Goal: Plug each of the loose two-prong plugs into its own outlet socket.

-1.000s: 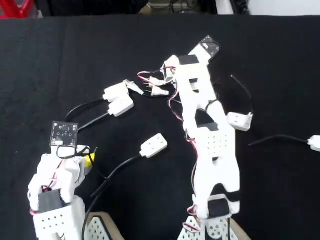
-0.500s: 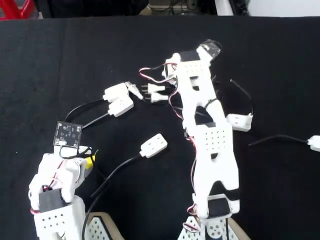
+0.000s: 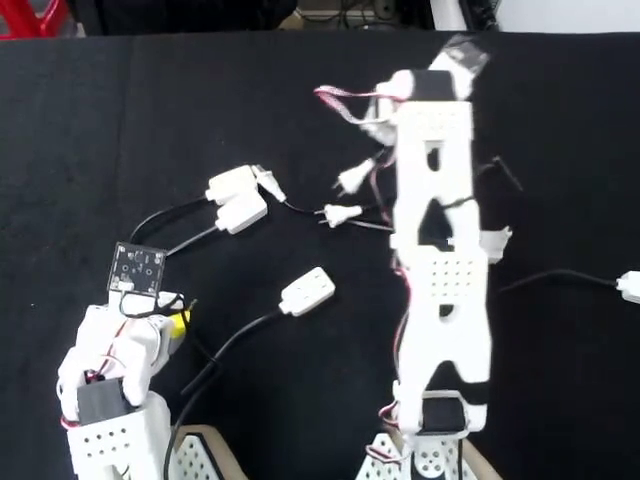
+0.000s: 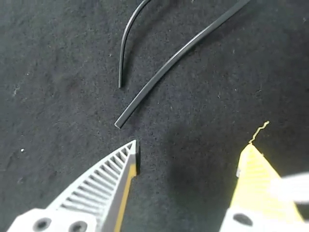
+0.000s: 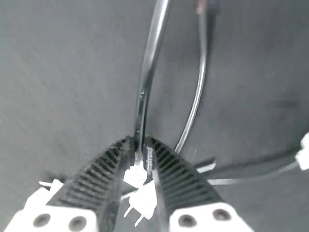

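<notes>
While the right arm (image 3: 440, 270) stretches far out over the black table (image 3: 150, 100), the left arm (image 3: 110, 370) sits low at the near edge.

- Sockets: we count a side-by-side pair (image 3: 238, 198), a single socket (image 3: 307, 290) nearer the left arm, one partly hidden behind the right arm (image 3: 492, 240), and one at the far right edge (image 3: 628, 286).
- Right gripper (image 5: 139, 145): jaws pressed together on a white plug (image 5: 134, 176), gripping it at the tail where the black cord (image 5: 147, 72) enters. From above, this plug (image 3: 355, 178) sits beside the arm's wrist, well apart from the pair.
- Second plug (image 3: 343, 214): loose on the table, just below the held one.
- Left gripper (image 4: 190, 147): fingers spread, nothing between them, with two bare cord ends (image 4: 145, 96) lying ahead of it.

Handling, as we judge it: the plug is light, with a hard, smooth body, so it may twist in the jaws. The cord looks springy enough to pull it off line, and the thin prongs would bend if they meet the socket crooked. We'd favour a hold across the flat sides of the body, close behind the prongs and not on the cord.
</notes>
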`<act>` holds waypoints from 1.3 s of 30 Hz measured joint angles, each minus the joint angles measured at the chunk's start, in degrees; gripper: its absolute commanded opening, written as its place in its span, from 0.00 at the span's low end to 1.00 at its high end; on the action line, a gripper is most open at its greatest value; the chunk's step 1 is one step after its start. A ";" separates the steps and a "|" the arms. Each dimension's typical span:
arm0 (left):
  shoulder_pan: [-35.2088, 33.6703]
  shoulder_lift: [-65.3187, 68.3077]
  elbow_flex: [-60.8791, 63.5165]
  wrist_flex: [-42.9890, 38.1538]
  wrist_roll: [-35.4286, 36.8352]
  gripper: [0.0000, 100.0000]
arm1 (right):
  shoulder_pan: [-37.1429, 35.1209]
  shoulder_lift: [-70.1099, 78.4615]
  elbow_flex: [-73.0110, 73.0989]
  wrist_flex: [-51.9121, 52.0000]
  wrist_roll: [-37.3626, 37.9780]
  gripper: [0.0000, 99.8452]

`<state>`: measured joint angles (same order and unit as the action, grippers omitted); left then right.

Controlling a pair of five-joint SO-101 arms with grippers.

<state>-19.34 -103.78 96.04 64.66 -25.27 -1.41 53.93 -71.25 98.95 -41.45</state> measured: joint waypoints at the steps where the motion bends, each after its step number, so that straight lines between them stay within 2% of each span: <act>1: 0.26 0.00 0.00 0.00 0.00 0.33 | 0.88 0.00 -1.41 0.00 1.23 0.01; 6: 0.62 0.00 0.00 0.00 0.00 0.33 | 3.60 -0.09 -5.71 0.00 10.46 0.01; 10: 0.62 0.00 0.00 0.00 0.00 0.33 | 4.75 -3.43 -2.55 0.18 17.58 0.01; 19: 0.62 0.00 0.18 0.00 0.00 0.33 | 4.04 -31.30 32.35 0.18 25.14 0.01; 22: 0.62 0.00 0.18 0.00 0.00 0.33 | 2.55 -36.57 42.90 0.18 28.66 0.01; 28: 0.62 0.00 0.18 0.00 0.00 0.32 | -1.05 -34.64 54.07 0.18 36.22 0.01; 32: 0.62 0.00 0.26 0.00 0.00 0.32 | -3.25 -27.78 54.07 -0.18 40.97 0.02; 39: 0.62 0.00 0.26 0.00 0.00 0.32 | -3.34 -15.74 45.19 -0.62 54.24 0.14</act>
<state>-18.73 -103.78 96.31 64.66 -25.27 -4.75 38.20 -26.07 98.33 12.79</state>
